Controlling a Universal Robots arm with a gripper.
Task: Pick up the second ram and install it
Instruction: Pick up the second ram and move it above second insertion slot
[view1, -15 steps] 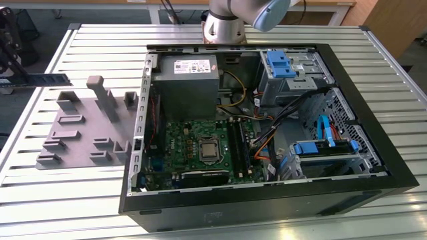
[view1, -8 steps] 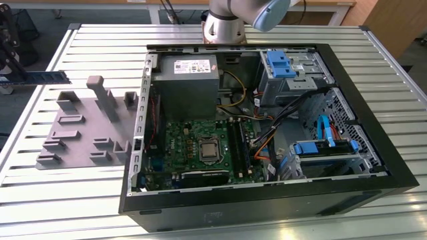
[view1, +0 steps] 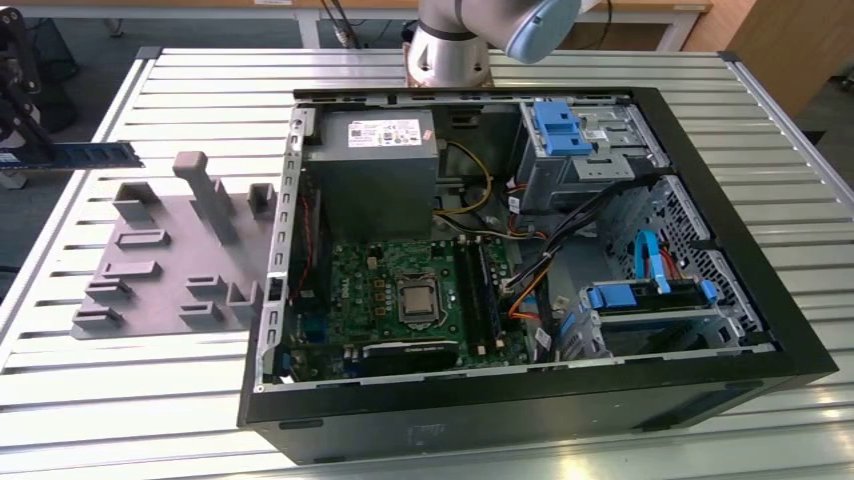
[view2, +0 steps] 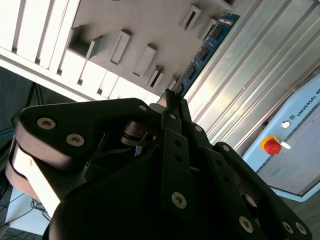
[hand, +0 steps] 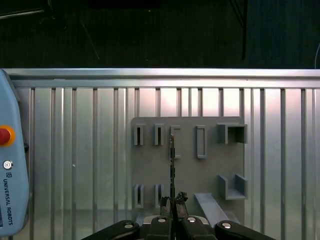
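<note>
The second ram (view1: 94, 155), a thin blue strip with small black chips, hangs level in the air above the table near the exterior view's left edge. My gripper (view1: 30, 152) is shut on it near its middle. In the second wrist view the strip (view2: 202, 52) sticks out from between the closed fingers (view2: 170, 100) over the grey fixture. The first wrist view shows the ram (hand: 172, 160) edge-on, rising from the gripper (hand: 172, 201). The motherboard (view1: 400, 300) with its long black memory slots (view1: 481, 288) lies inside the open computer case, well to the exterior view's right of the gripper.
The grey multi-slot fixture (view1: 174, 260) lies on the slatted metal table (view1: 160, 80), beside the black case (view1: 747, 330). Cables, drive cages and a power supply (view1: 374, 170) crowd the case. A pendant with a red button (hand: 4, 135) sits near the table edge.
</note>
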